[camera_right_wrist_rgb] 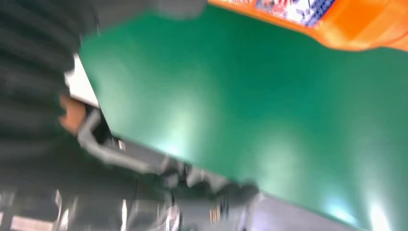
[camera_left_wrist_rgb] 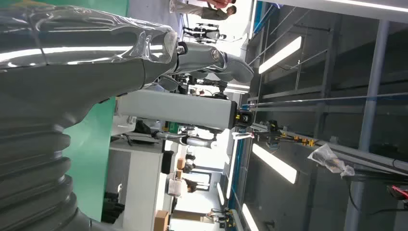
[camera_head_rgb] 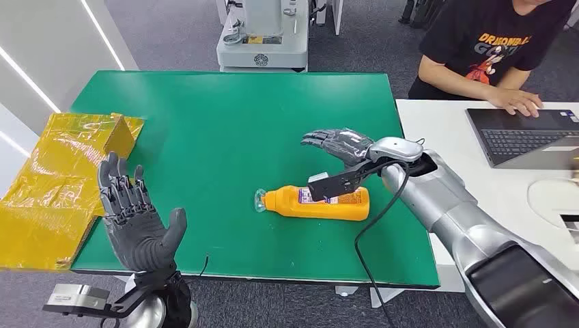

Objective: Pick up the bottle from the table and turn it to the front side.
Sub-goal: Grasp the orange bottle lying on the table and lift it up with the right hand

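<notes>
An orange bottle (camera_head_rgb: 317, 203) with a clear cap lies on its side on the green table (camera_head_rgb: 225, 137), cap pointing left, a label facing up. My right hand (camera_head_rgb: 338, 145) hovers just behind and above it, fingers spread, holding nothing. My left hand (camera_head_rgb: 136, 222) is raised over the table's near left corner, palm facing me, fingers apart and empty. The right wrist view is blurred and shows the orange bottle (camera_right_wrist_rgb: 356, 21) against the green table (camera_right_wrist_rgb: 231, 101). The left wrist view shows my left hand's grey cover (camera_left_wrist_rgb: 53, 96).
A yellow-taped cardboard piece (camera_head_rgb: 58, 184) lies over the table's left edge. A white desk (camera_head_rgb: 478, 171) with a laptop (camera_head_rgb: 526, 137) stands to the right, where a person in a black shirt (camera_head_rgb: 491, 41) sits. A machine base (camera_head_rgb: 263, 41) stands behind the table.
</notes>
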You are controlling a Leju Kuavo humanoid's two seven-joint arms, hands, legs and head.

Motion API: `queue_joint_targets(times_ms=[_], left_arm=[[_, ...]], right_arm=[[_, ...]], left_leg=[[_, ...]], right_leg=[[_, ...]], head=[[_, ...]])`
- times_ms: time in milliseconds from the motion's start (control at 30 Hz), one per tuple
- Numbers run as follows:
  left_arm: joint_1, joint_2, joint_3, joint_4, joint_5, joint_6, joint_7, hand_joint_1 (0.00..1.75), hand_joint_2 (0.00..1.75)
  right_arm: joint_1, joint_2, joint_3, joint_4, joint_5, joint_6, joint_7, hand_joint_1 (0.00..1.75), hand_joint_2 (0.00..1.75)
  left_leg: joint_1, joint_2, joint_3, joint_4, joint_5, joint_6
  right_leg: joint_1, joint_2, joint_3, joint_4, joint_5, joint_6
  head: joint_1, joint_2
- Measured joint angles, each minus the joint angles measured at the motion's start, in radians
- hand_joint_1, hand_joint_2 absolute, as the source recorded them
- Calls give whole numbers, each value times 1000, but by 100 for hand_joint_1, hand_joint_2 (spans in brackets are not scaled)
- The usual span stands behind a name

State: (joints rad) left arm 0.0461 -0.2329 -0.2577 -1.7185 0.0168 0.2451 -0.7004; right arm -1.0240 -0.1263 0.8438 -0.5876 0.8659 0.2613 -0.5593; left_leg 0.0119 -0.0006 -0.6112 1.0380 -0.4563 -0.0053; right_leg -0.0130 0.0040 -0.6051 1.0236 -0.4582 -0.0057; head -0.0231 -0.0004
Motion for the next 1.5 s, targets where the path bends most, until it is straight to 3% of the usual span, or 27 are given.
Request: queue_joint_targets(times_ms=[433, 1000, 1033, 1100, 1167, 1233, 1500], left_arm=[[-1, 0, 0, 0, 4, -41, 0, 0, 175], [-21, -3, 3, 1, 8, -60, 0, 0, 175], [-21, -3, 4, 1, 7, -60, 0, 0, 175], [-21, -3, 4, 1, 7, -61, 0, 0, 175], [-21, -3, 5, 1, 5, -60, 0, 0, 175], [-21, -3, 5, 1, 4, -59, 0, 0, 175], [-20, -3, 7, 1, 3, -52, 0, 0, 175]], right_arm=[[50, 6, 84, 68, -49, -4, 0, 0, 175], [85, -46, 168, 122, -76, 6, 124, 0, 175], [86, -46, 169, 123, -78, 4, 127, 5, 175], [90, -46, 172, 125, -81, -5, 132, 70, 175], [95, -47, 177, 127, -87, -23, 135, 150, 175], [101, -47, 182, 129, -93, -42, 135, 173, 175], [113, -45, 193, 130, -114, -103, 133, 175, 175]], left_leg=[[0, 0, 0, 0, 0, 0], [0, 0, 0, 0, 0, 0], [0, 0, 0, 0, 0, 0], [0, 0, 0, 0, 0, 0], [0, 0, 0, 0, 0, 0], [0, 0, 0, 0, 0, 0], [0, 0, 0, 0, 0, 0]], right_leg=[[0, 0, 0, 0, 0, 0], [0, 0, 0, 0, 0, 0], [0, 0, 0, 0, 0, 0], [0, 0, 0, 0, 0, 0], [0, 0, 0, 0, 0, 0], [0, 1, 0, 0, 0, 0], [0, 0, 0, 0, 0, 0]], head=[[0, 0], [0, 0], [0, 0], [0, 0], [0, 0], [0, 0], [0, 0]])
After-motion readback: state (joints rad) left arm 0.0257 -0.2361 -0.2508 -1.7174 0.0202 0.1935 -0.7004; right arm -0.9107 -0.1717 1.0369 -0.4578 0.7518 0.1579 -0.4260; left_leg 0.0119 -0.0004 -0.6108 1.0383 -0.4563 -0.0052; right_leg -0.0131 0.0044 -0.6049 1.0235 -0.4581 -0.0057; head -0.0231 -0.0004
